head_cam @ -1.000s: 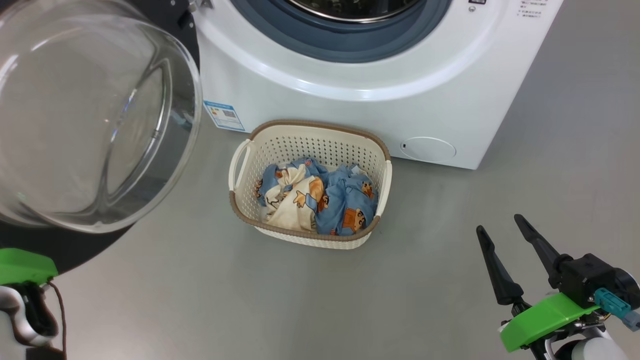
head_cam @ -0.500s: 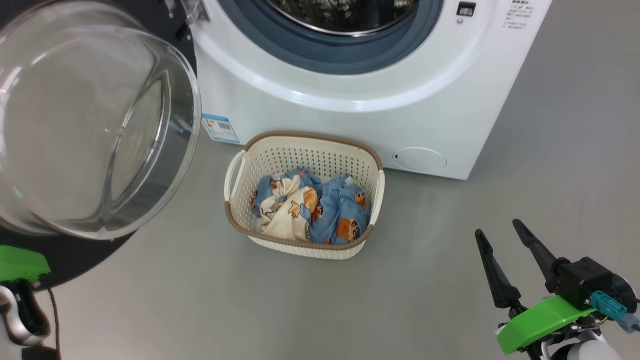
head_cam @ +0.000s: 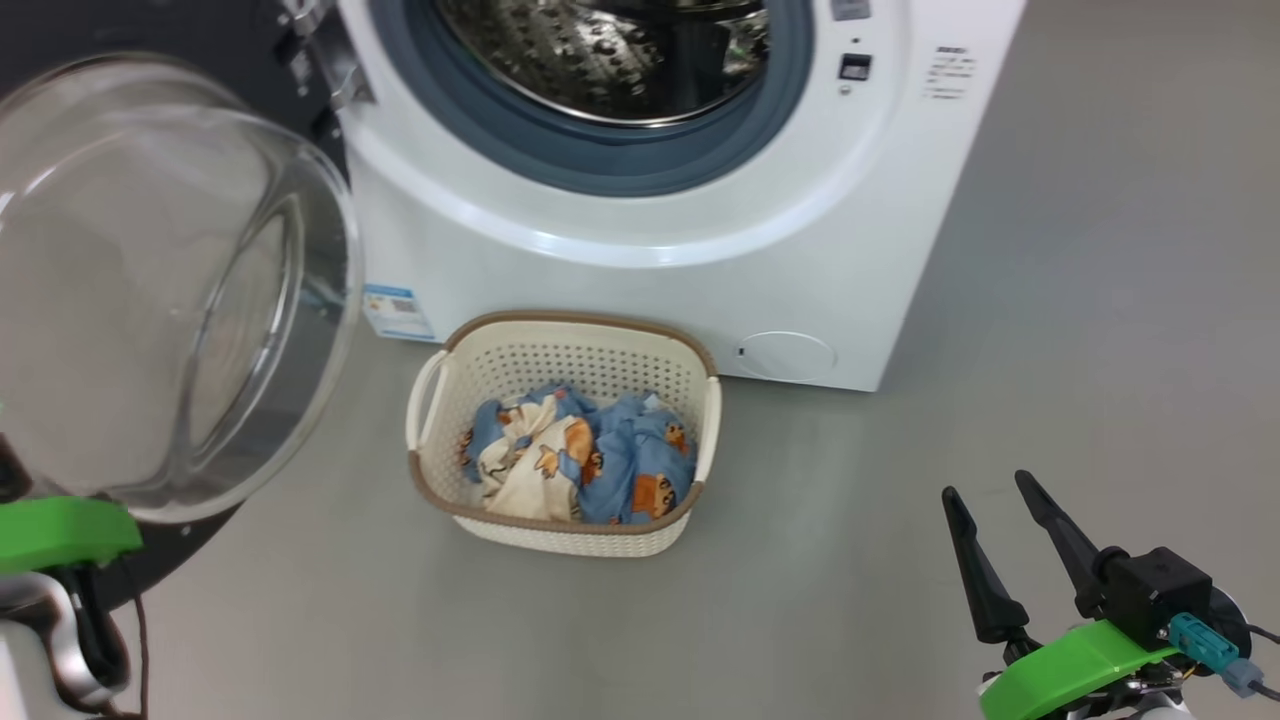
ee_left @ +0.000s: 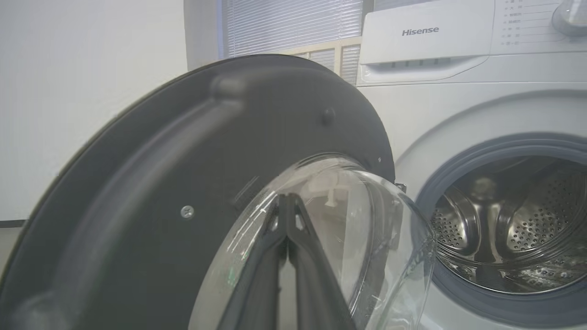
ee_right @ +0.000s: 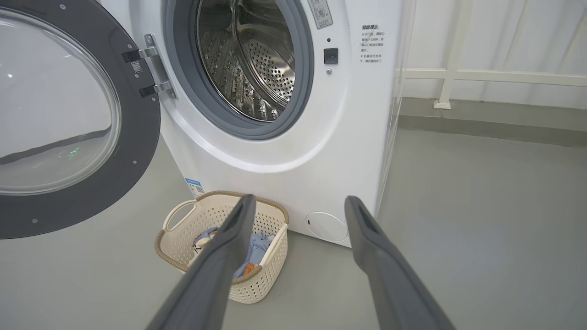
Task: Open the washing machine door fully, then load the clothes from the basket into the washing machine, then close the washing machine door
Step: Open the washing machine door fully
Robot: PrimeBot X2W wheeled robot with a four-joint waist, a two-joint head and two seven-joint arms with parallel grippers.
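We are risking our left gripper point(ee_left: 286, 200), pinched shut just by the curved door point(ee_left: 151, 151), skidding off it, while our right gripper point(head_cam: 987, 487) is hanging open, clothes point(head_cam: 580, 462) well ahead.

door point(head_cam: 150, 290) swung open, clothes point(head_cam: 580, 455) in basket point(head_cam: 560, 335)

The washing machine point(head_cam: 640, 290) was white, its gasket point(head_cam: 600, 172) grey-blue, its drum point(head_cam: 600, 60) perforated steel. The washing machine door point(ee_right: 137, 151) had a black rim and clear glass. The basket point(head_cam: 560, 365) was cream-white, perforated, with a brown woven-look rim. The clothes point(head_cam: 620, 470) were light blue and cream, printed with orange-and-brown cartoon figures. The floor point(head_cam: 1050, 380) was grey.
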